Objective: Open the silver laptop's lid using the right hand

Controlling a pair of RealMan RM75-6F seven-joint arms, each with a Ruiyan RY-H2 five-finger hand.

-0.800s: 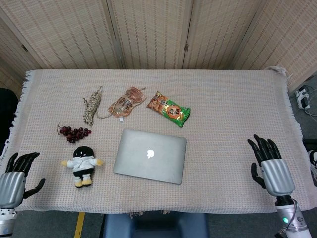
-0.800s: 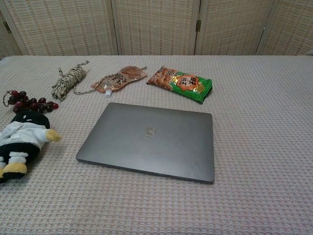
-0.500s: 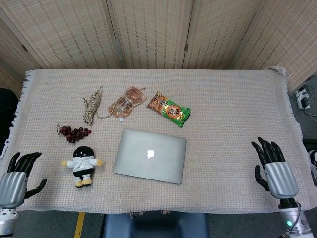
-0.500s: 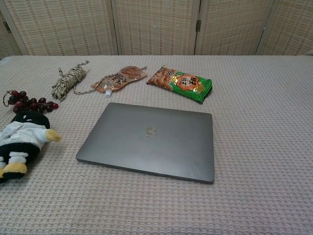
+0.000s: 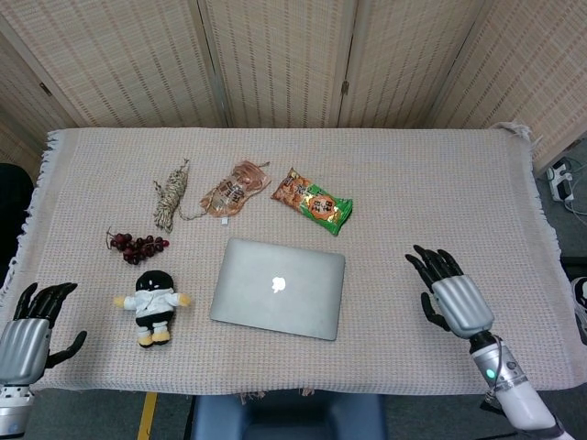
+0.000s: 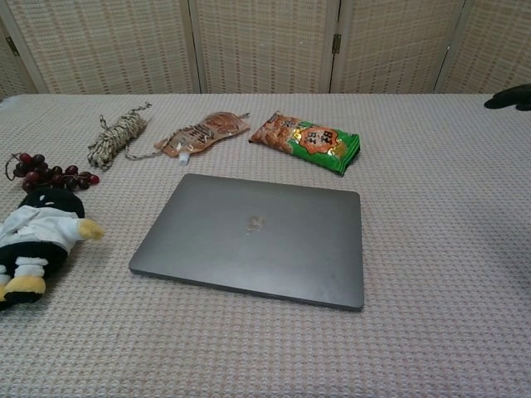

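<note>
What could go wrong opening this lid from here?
The silver laptop lies fully closed and flat on the woven cloth, so the right hand, open and off to its side, may shove it rather than lift the lid. A shove leftward could push it toward the plush toy.

The flat silver laptop [image 5: 279, 289] has a white apple sign on its closed lid. The green and orange snack bag [image 6: 309, 141] has printing too small to read.

A table [image 5: 514, 183] covered by a beige woven cloth is seen; left of the right hand [image 5: 452, 301] lies the closed silver laptop [image 5: 279, 288]; beyond it, a green snack packet [image 5: 312, 201], a brown pouch [image 5: 235, 191], twine [image 5: 170, 195], grapes [image 5: 138, 247] and a plush doll [image 5: 153, 305] lie.
</note>
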